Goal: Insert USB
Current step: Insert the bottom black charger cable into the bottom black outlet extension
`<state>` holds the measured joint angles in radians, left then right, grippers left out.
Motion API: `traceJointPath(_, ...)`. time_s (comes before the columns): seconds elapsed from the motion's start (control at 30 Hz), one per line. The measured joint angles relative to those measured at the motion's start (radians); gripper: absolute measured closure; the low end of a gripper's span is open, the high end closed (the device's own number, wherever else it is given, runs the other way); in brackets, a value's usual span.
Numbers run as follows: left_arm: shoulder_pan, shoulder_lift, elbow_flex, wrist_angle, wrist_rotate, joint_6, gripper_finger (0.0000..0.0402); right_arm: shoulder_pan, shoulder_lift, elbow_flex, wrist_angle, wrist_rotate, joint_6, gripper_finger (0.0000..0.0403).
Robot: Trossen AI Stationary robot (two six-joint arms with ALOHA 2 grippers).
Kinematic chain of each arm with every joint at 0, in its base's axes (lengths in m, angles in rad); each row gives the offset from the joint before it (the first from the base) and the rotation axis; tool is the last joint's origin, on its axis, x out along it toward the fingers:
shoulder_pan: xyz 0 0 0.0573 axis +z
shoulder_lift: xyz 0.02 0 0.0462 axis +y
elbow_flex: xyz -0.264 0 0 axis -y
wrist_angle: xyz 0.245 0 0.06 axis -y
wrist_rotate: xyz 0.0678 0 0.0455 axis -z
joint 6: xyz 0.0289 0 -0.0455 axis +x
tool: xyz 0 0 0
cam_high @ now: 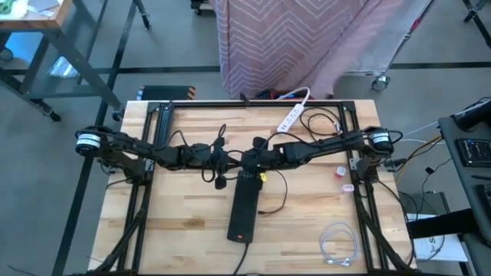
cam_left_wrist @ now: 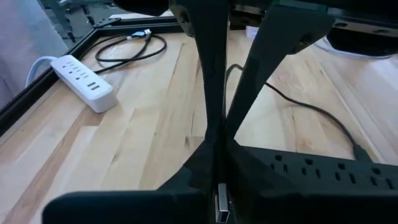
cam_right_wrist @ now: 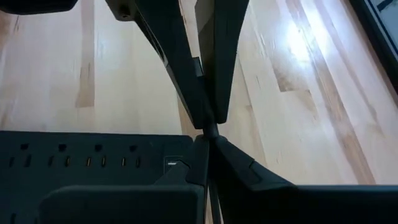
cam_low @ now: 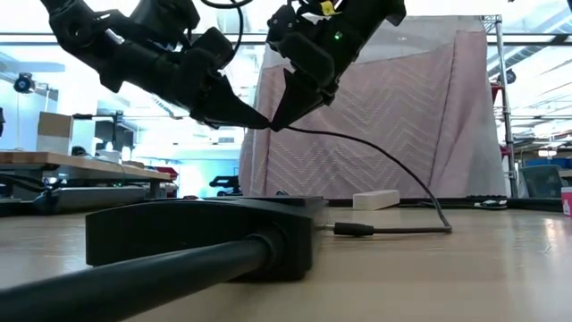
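Note:
My two grippers meet tip to tip above the middle of the table, the left gripper [cam_high: 230,159] coming from the left and the right gripper [cam_high: 248,159] from the right. Both are shut on the end of a thin black USB cable [cam_low: 384,156]. The cable's silver USB plug [cam_left_wrist: 222,208] shows between my left fingers. The rest of the cable sags to the table, where its other connector [cam_low: 353,230] lies flat. Below the grippers a long black power strip [cam_high: 244,203] lies flat on the wood, its far end under them. My left gripper pinches the cable's plug end between its two fingers; the metal tip [cam_left_wrist: 222,208] shows in the slit between them. The fingers come from the table's left, slanting slightly down. The plug is lifted clear, above the black strip. My right gripper pinches the cable at its fingertips, right beside the left fingertips [cam_low: 284,128]. It slants steeply down from the table's right. The cable leaves the hold toward the right and hangs slack down to the table.
A white power strip [cam_high: 291,115] lies at the far edge with its cord. A coiled white cable [cam_high: 337,245] lies near the front right, and a small pink thing [cam_high: 338,172] by the right rail. Black frame rails [cam_high: 157,123] border the table.

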<state>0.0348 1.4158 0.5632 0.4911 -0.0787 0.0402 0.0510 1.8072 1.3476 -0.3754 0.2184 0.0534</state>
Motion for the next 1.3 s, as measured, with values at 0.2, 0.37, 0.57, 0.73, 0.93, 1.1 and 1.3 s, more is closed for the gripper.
traceJointPath(0.2, 0.000, -0.044, 0.000, -0.034, 0.008, 0.002, 0.0394, 0.027, -0.041, -0.002, 0.012, 0.029, -0.067, 0.0337)
traceJointPath(0.37, -0.025, -0.149, -0.005, -0.065, 0.032, 0.002, 0.0394, 0.085, -0.194, -0.093, 0.125, 0.036, -0.142, 0.0280)
traceJointPath(0.57, -0.097, -0.283, -0.016, -0.029, 0.040, 0.011, 0.0394, 0.150, -0.377, -0.383, 0.713, 0.034, -0.369, 0.0249)
traceJointPath(0.73, -0.170, -0.308, -0.016, 0.052, 0.034, 0.042, 0.0394, 0.149, -0.404, -0.554, 1.079, 0.029, -0.376, 0.0242)
traceJointPath(0.93, -0.188, -0.291, -0.006, 0.083, -0.071, 0.025, 0.0394, 0.145, -0.360, -0.534, 1.067, 0.026, -0.359, 0.0242)
traceJointPath(1.1, -0.189, -0.271, 0.007, 0.092, -0.036, 0.007, 0.0394, 0.146, -0.327, -0.482, 0.990, 0.032, -0.391, 0.0251)
traceJointPath(1.3, -0.203, -0.280, 0.016, 0.101, 0.012, 0.003, 0.0393, 0.145, -0.326, -0.451, 0.893, 0.044, -0.413, 0.0262)
